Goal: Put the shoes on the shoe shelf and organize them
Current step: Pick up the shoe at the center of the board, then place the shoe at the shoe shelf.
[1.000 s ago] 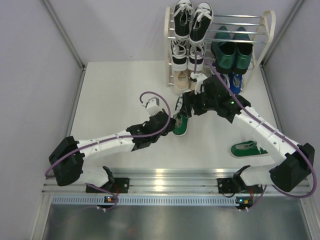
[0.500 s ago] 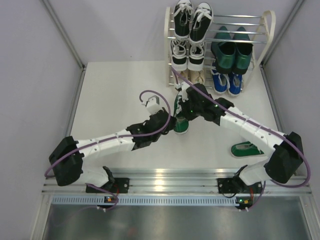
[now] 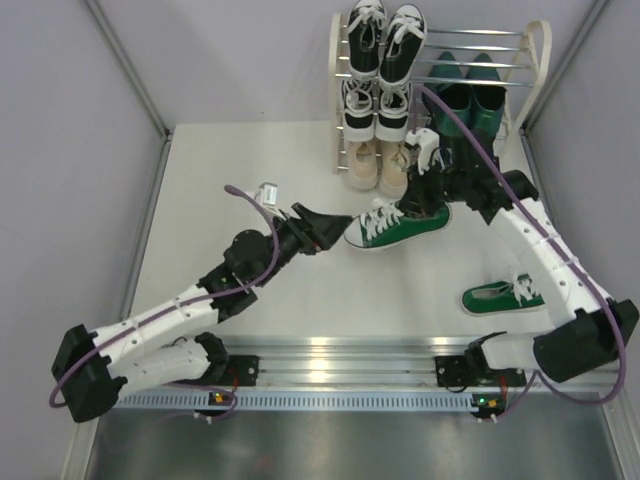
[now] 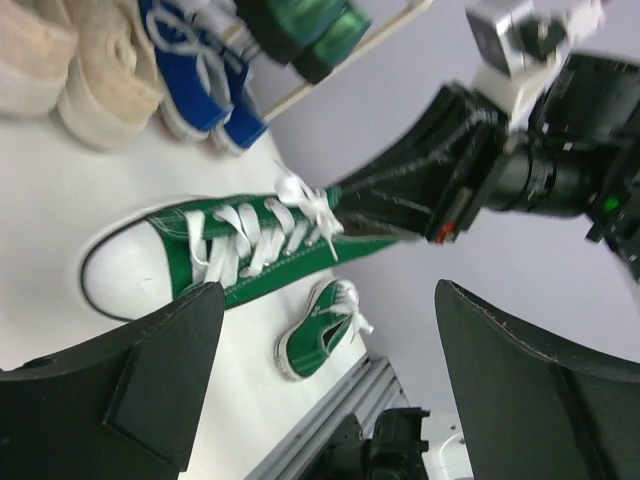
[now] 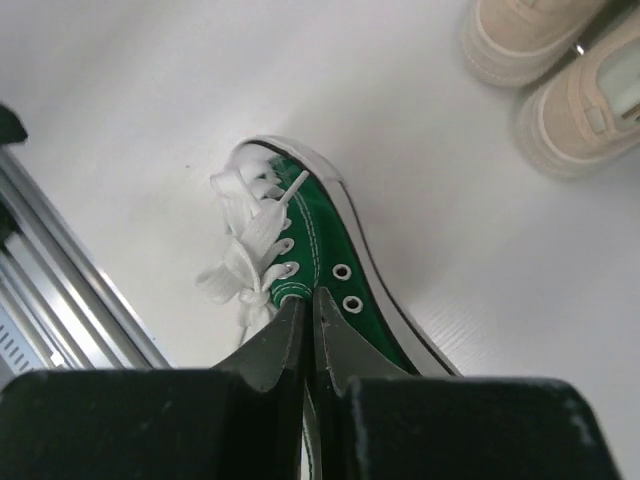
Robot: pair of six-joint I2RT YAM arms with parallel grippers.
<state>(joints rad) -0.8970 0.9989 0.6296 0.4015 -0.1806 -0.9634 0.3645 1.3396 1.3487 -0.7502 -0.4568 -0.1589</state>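
A green sneaker [image 3: 392, 226] with white laces is pinched at the top edge of its opening by my right gripper [image 3: 428, 204], which is shut on it [image 5: 305, 296]. Its white toe points left. Just left of that toe, my left gripper [image 3: 328, 226] stands open and apart from the sneaker [image 4: 230, 252], holding nothing. The other green sneaker [image 3: 500, 297] lies on the table at the right. The shoe shelf [image 3: 537, 62] stands at the back. It holds two black-and-white pairs [image 3: 384, 42], dark green dress shoes [image 3: 478, 100] and a beige pair [image 3: 378, 166] at the bottom. Blue sneakers [image 4: 200, 62] sit beside the beige ones.
The right arm [image 3: 540, 250] crosses in front of the shelf's right half and hides its lower tiers in the top view. A metal rail [image 3: 340, 358] runs along the table's near edge. Grey walls close in both sides.
My left gripper has opened, let go of the green sneaker and risen. My right gripper has shut on the sneaker and carried it right, toward the shelf.
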